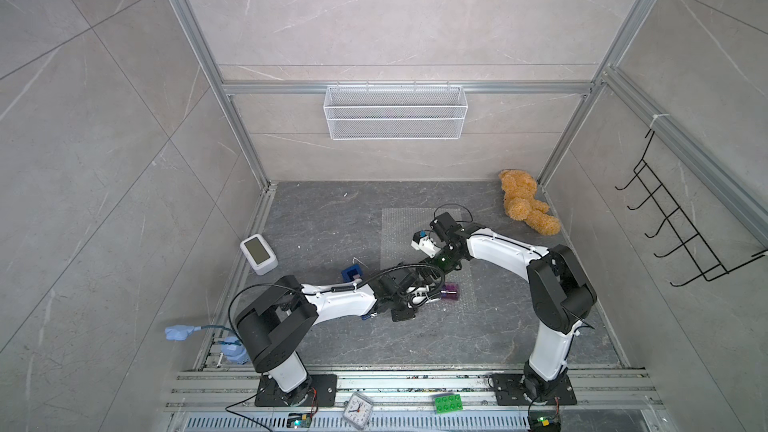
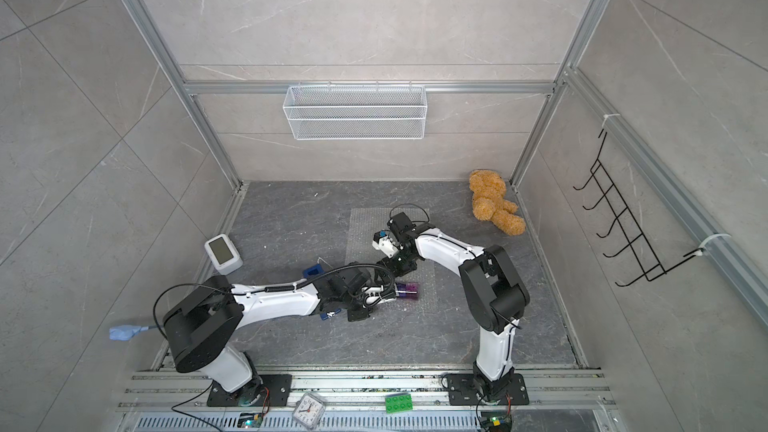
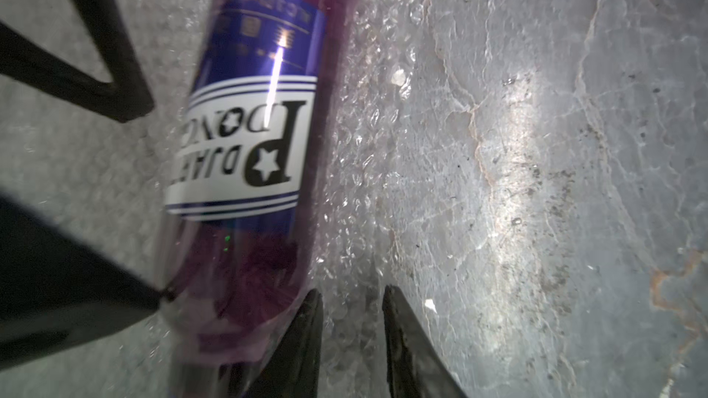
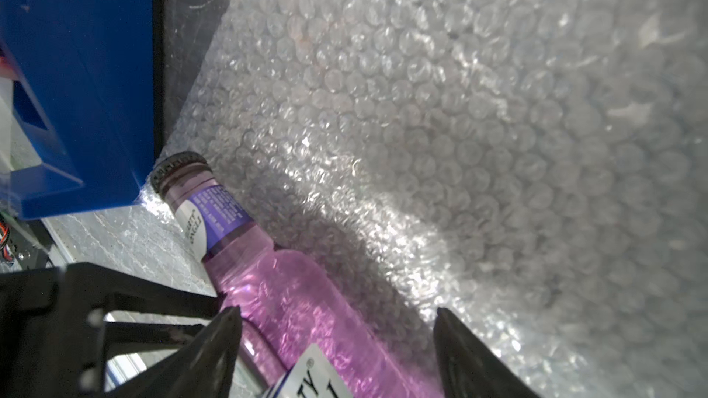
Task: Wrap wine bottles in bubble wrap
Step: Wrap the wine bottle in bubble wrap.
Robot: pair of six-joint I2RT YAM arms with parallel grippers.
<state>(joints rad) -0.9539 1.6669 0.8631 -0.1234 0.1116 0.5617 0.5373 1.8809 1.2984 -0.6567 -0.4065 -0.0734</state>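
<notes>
Looking down in both top views, the wine bottle (image 1: 451, 292) (image 2: 409, 290) is lying on its side on the bubble wrap (image 1: 401, 226), at the end of the sheet closest to the robot. The rest of the sheet lies flat on the dark stone surface (image 1: 324, 222) and runs away toward the back.

Left gripper (image 3: 351, 289): its wrist cam shows the two fingertips only a narrow gap apart. They sit just beside the bottle's body rather than around it, right at the edge of the wrap. You can see bubbles through the gap, but honestly I can't tell if it's pinching the sheet or just sitting over it. It has no grip on the bottle itself.

Right gripper (image 4: 338, 310): jaws spread wide, one on either side of the bottle. The bottle runs between them with its black cap (image 4: 180, 170) at the far end. One finger is clearly off the glass, so it's straddling, not squeezing.

The glass is purple, and the white label (image 3: 245, 147) faces up. A blue tape dispenser (image 1: 352, 273) sits just off the wrap's side, and a teddy bear (image 1: 525, 203) is in the far right corner
</notes>
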